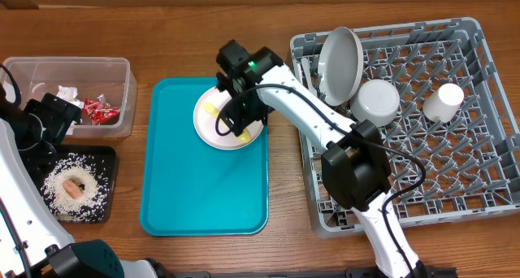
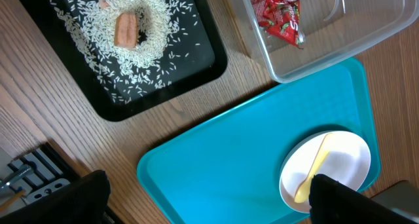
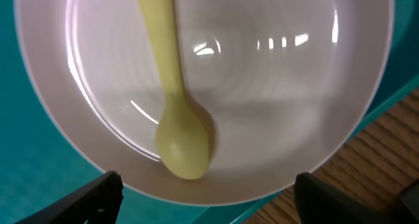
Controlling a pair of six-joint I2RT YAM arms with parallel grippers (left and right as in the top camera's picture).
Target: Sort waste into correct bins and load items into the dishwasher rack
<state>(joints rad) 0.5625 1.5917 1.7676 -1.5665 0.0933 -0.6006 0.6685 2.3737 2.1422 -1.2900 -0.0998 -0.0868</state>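
Observation:
A pinkish-white plate (image 1: 229, 123) lies on the teal tray (image 1: 203, 188) with a yellow utensil (image 3: 177, 99) across it. My right gripper (image 3: 206, 211) hangs open just above the plate's edge, one finger on each side of the utensil's rounded end, holding nothing. The left gripper (image 2: 209, 211) stands wide open and empty above the table by the clear tub and the black tray. Red wrappers (image 1: 99, 110) and a white napkin (image 1: 65, 91) lie in the clear tub (image 1: 114, 67). Rice and an orange food square (image 1: 75, 188) lie in the black tray (image 1: 106, 156).
The grey dishwasher rack (image 1: 487, 148) on the right holds an upright grey plate (image 1: 340, 62), a white bowl (image 1: 375, 101) and a white cup (image 1: 444, 102). The right arm reaches from the rack's front edge over to the teal tray. The left arm (image 1: 41, 119) is beside the tub.

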